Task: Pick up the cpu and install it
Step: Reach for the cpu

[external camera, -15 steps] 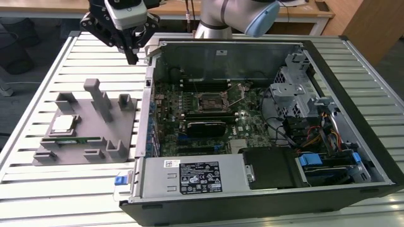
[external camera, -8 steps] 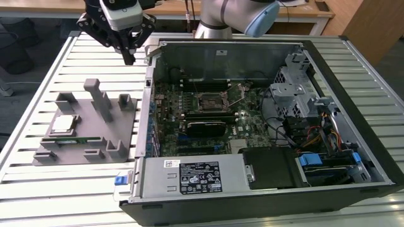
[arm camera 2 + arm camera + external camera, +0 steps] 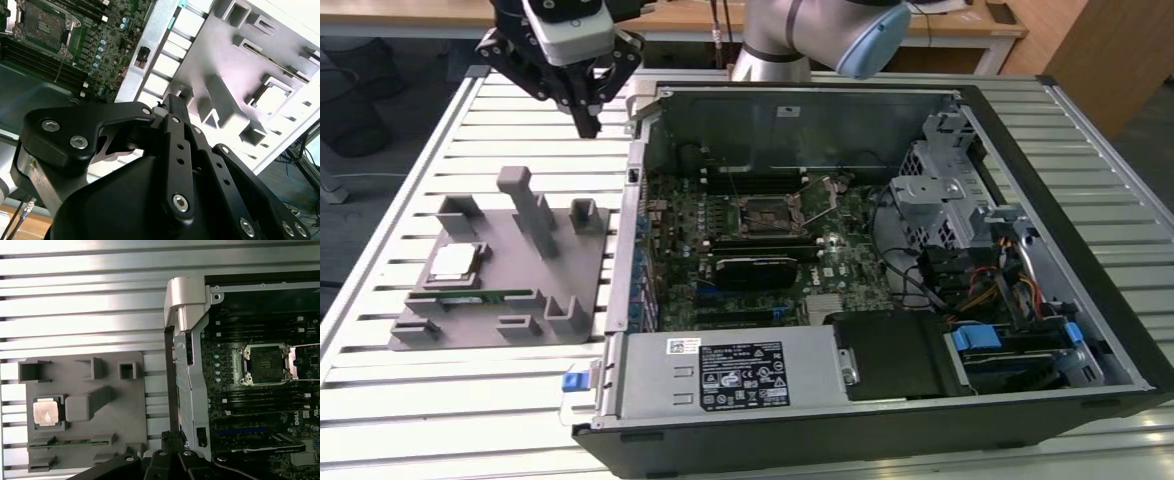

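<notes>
One cpu (image 3: 455, 263) is set in the one fixture (image 3: 580, 265), near one memory stick (image 3: 474, 296); the gripper (image 3: 588, 125) is closed empty above the table (image 3: 440, 140).

The small flat square silvery cpu (image 3: 456, 262) is sitting in a pocket of the grey moulded fixture plate (image 3: 580, 265). That plate is lying on the slatted metal table (image 3: 454, 400), on the exterior view's left of the open black computer case (image 3: 881, 440). The long thin green memory stick (image 3: 478, 296) is lying just beside the cpu. The black gripper (image 3: 587, 125) is hanging behind the plate.
</notes>
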You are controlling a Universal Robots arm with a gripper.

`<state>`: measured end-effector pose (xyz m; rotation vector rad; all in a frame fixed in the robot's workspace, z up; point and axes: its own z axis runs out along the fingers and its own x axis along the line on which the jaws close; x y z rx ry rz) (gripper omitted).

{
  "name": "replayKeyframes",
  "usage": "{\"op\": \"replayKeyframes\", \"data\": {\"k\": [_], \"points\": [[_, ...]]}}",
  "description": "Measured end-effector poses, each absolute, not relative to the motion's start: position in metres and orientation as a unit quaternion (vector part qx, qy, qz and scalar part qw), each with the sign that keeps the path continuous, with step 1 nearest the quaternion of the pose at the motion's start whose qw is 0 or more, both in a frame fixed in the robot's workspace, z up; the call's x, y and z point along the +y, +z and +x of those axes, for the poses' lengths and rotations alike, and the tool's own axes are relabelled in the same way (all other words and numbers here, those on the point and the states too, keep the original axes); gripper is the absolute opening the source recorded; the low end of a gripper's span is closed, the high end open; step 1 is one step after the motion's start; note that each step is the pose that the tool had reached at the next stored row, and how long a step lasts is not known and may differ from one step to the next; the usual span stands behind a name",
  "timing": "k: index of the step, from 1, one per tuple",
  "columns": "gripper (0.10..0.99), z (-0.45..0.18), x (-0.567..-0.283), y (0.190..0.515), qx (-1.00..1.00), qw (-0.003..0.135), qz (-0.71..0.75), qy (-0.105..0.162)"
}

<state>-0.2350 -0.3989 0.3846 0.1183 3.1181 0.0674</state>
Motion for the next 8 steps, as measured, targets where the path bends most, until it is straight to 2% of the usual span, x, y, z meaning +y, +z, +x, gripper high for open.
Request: {"op": "replayKeyframes", "data": {"k": [8], "points": [[0.106, -0.2383, -0.3989, 0.3836, 0.999, 0.009, 0.038, 0.022]]}}
